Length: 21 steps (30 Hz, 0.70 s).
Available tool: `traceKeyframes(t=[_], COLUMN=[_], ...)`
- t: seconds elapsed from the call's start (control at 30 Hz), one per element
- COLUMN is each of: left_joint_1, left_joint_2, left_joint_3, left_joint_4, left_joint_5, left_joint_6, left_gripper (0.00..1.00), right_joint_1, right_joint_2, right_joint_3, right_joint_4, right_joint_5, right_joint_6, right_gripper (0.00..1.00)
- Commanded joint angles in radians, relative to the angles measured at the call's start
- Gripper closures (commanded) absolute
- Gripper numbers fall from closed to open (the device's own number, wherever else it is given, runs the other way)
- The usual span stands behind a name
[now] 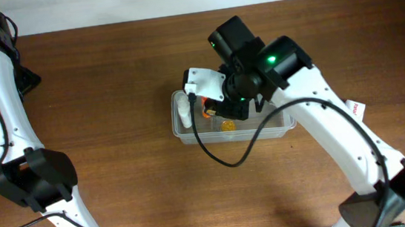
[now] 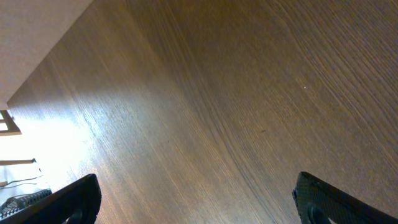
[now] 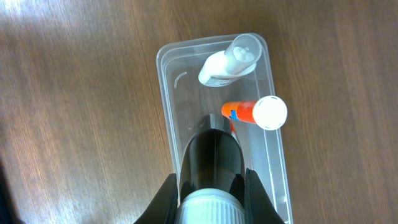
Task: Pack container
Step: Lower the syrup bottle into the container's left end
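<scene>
The container is a clear shallow tub on the wooden table, also in the overhead view. Inside it lie a white bottle at the far end and an orange bottle with a white cap beside it. My right gripper is shut on a dark bottle with a white ribbed cap, held over the near half of the tub. In the overhead view the right gripper covers the tub's middle. My left gripper stands open over bare table, far from the tub, with nothing between its fingers.
The left arm reaches along the table's left side to the far left corner. The right arm crosses from the lower right, its black cable looping in front of the tub. A small white tag lies right of the tub.
</scene>
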Motion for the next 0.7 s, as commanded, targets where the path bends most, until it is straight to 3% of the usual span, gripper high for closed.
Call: traceKeyframes(t=[0.0, 0.67], left_joint_1=[-0.002, -0.002], left_joint_2=[0.003, 0.003], left_joint_3=[0.019, 0.019], left_joint_4=[0.000, 0.000], left_joint_5=[-0.014, -0.014], left_joint_6=[0.008, 0.008], left_gripper=[0.01, 0.01], right_joint_1=[0.008, 0.066], right_joint_2=[0.046, 0.172], right_joint_3=[0.000, -0.006], right_joint_4=[-0.002, -0.036], right_joint_5=[0.005, 0.001], right_joint_6=[-0.040, -0.051], right_gripper=[0.93, 0.93])
